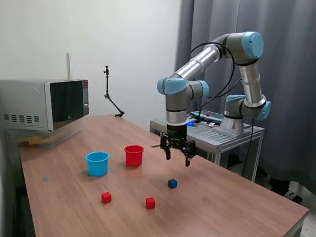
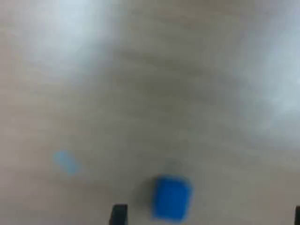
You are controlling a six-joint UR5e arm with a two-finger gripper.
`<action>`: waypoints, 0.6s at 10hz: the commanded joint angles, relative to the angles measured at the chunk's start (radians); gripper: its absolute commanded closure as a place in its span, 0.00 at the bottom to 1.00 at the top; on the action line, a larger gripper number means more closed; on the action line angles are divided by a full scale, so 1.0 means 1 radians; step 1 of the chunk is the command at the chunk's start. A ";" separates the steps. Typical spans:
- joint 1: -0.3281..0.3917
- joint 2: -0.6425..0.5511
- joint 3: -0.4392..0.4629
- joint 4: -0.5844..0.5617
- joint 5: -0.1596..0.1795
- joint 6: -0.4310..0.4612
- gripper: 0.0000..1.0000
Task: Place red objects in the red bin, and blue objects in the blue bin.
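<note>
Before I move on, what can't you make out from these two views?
- Insides of the round light blue plastic cup and round red plastic cup: hidden by their walls in the exterior view, so a second blue cube may be unseen.
- Wrist view: heavily blurred; the small dark blue cube has soft edges, and a pale blue smudge is unidentifiable.
- End effector: fingertips cut off by the wrist view's edge; only dark tips show.

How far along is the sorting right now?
No cube can be seen in either cup. The open, empty hand hangs above the table near the blue cube. That cube and two red cubes lie unsorted; the red cup and blue cup wait.
</note>
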 commanded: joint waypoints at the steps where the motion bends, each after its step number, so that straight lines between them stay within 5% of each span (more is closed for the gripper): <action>1: 0.049 0.006 0.066 -0.033 0.069 0.009 0.00; 6: 0.058 0.060 0.039 -0.099 0.059 0.117 0.00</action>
